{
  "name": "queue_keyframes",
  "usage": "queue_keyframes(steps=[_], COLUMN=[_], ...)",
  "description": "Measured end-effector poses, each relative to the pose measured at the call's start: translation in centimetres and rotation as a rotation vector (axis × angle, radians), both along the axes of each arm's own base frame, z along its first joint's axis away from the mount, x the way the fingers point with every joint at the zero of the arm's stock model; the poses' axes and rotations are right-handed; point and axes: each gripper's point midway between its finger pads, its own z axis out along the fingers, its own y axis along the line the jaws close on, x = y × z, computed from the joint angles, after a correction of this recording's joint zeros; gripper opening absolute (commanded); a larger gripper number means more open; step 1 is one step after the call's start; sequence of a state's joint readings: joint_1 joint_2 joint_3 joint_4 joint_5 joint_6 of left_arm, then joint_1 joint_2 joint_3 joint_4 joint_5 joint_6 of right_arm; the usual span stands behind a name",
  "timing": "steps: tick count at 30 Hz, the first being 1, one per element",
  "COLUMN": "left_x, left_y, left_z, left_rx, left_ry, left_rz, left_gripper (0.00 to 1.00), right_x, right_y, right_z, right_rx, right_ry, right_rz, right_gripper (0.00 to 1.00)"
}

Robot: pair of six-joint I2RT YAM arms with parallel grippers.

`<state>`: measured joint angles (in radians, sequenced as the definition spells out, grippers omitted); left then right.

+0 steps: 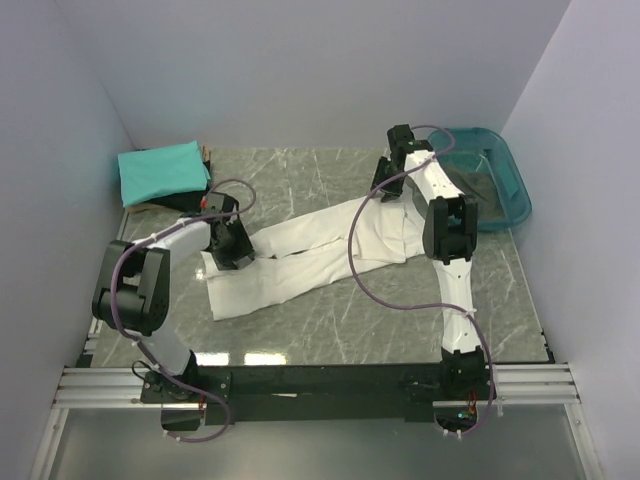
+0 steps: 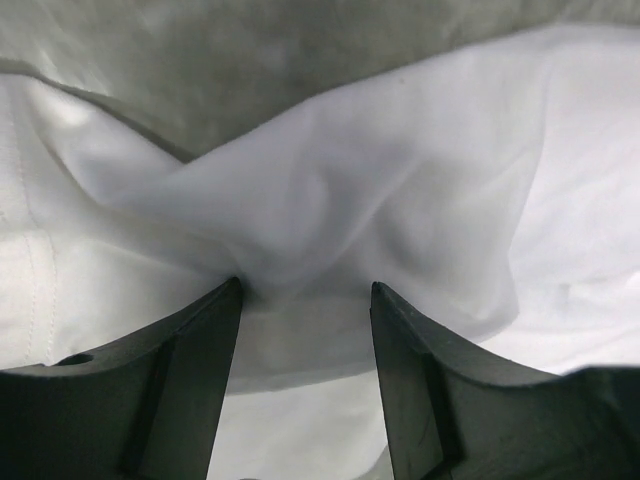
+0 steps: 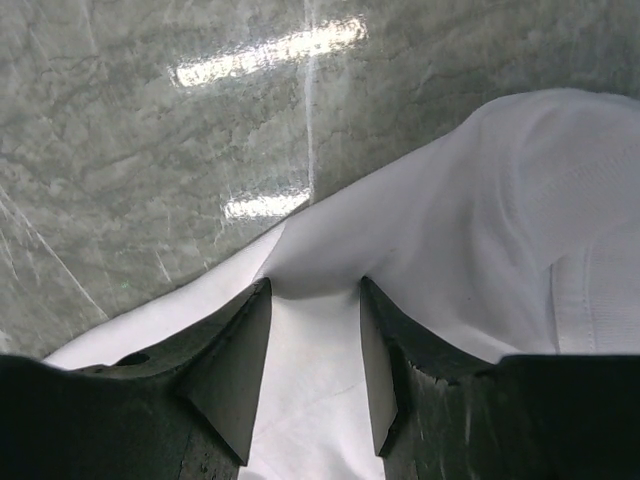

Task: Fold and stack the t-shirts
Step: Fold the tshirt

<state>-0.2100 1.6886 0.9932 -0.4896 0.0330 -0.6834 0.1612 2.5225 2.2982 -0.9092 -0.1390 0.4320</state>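
From above, the pair of white trousers lies stretched slantwise on the grey marbled table point(image 1: 300, 330), running from my left pincer point(image 1: 232, 245) to my right pincer point(image 1: 385, 185). A folded teal t-shirt point(image 1: 160, 170) sits well beyond my left pincer, and a translucent teal plastic tub point(image 1: 520, 185) stands just off my right one.

In my left wrist view the jaws stand apart, with a puckered ridge of white cloth rising between the dark fingers point(image 2: 190, 370) – straddled, not nipped.

My right wrist view shows the same: jaws apart, the trousers' edge tented between the fingers point(image 3: 235, 370), with bare table beyond.

I judge that I'm at the start of the white trousers' fold, taking hold of both ends. Next, both pincers must close on the cloth – then lift together, evenly, so that it doesn't slip or bunch.
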Motion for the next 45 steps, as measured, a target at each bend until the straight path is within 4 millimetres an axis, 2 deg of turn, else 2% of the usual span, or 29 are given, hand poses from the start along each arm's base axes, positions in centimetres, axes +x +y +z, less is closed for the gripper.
queue_keyframes(steps=[7, 11, 14, 19, 22, 26, 28, 32, 36, 45], left_x=[-3.3, -5.1, -6.9, -9.9, -11.2, -13.1, -13.6, -13.8, -14.0, -15.0], left_y=[-2.3, -2.2, -1.4, -0.7, -0.9, -1.3, -1.6, -2.4, -3.0, -4.3], left_z=[0.0, 0.0, 0.0, -0.1, -0.1, 0.1, 0.4, 1.0, 1.2, 0.9], left_rx=[-0.031, -0.014, 0.019, 0.030, 0.024, 0.002, -0.012, -0.041, -0.052, -0.054], left_ry=[0.050, 0.081, 0.096, 0.095, 0.082, 0.053, 0.040, 0.015, 0.011, 0.032], left_rz=[0.026, 0.053, 0.066, 0.054, 0.033, 0.017, 0.015, 0.007, -0.002, -0.041], left_gripper=[0.63, 0.64, 0.65, 0.64, 0.64, 0.64, 0.64, 0.64, 0.64, 0.64], right_x=[0.3, 0.5, -0.1, -2.7, -5.3, -9.6, -11.9, -15.0, -16.3, -16.2], right_y=[-0.2, -0.6, -0.9, -1.3, -1.0, -0.4, -0.3, -0.7, -1.2, -1.4], right_z=[0.3, 1.4, 3.3, 7.1, 8.1, 6.5, 4.7, 1.5, 0.3, -0.6], right_rx=[0.023, 0.019, 0.013, -0.019, -0.028, -0.033, -0.041, -0.062, -0.079, -0.094], right_ry=[-0.011, -0.046, -0.075, -0.128, -0.135, -0.079, -0.020, 0.077, 0.118, 0.132], right_rz=[0.007, 0.000, -0.002, 0.017, 0.034, 0.063, 0.078, 0.086, 0.080, 0.072], right_gripper=[0.50, 0.51, 0.51, 0.51, 0.52, 0.51, 0.51, 0.51, 0.51, 0.49])
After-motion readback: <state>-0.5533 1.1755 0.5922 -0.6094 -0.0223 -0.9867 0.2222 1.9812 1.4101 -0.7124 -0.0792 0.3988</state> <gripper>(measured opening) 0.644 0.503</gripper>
